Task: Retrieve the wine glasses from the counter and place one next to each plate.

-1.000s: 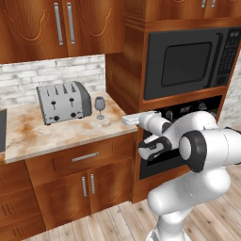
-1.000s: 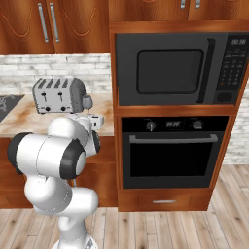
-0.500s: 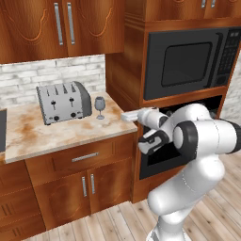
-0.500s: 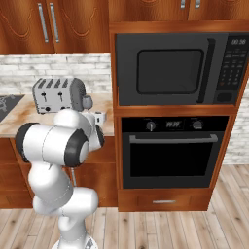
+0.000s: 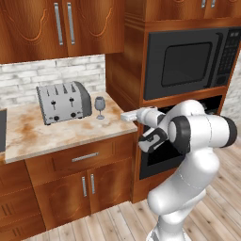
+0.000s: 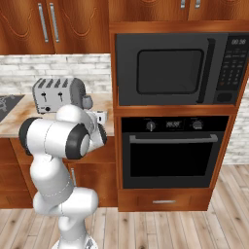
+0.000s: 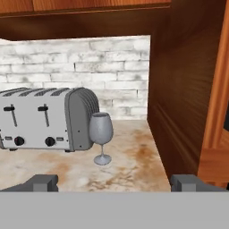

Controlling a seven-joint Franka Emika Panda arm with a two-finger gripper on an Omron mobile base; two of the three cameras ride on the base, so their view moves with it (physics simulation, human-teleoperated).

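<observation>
- The gripper [image 7: 114, 182] hangs over the counter's front right edge with its fingers spread wide and nothing between them, facing the back wall.
- The oven [image 6: 170, 153] and microwave [image 6: 175, 70] sit in the tall wood unit at the counter's right end.
- The counter [image 5: 56, 134] is beige stone with rust blotches.
- A steel toaster [image 5: 63, 102] stands along the counter's back edge.
- One wine glass [image 7: 101, 137] stands upright just beside the toaster's right end, near the back right corner.

One wine glass [image 7: 100, 133], one toaster [image 7: 42, 119] (four slots) — one microwave [image 6: 177, 68], one oven [image 6: 170, 153].
</observation>
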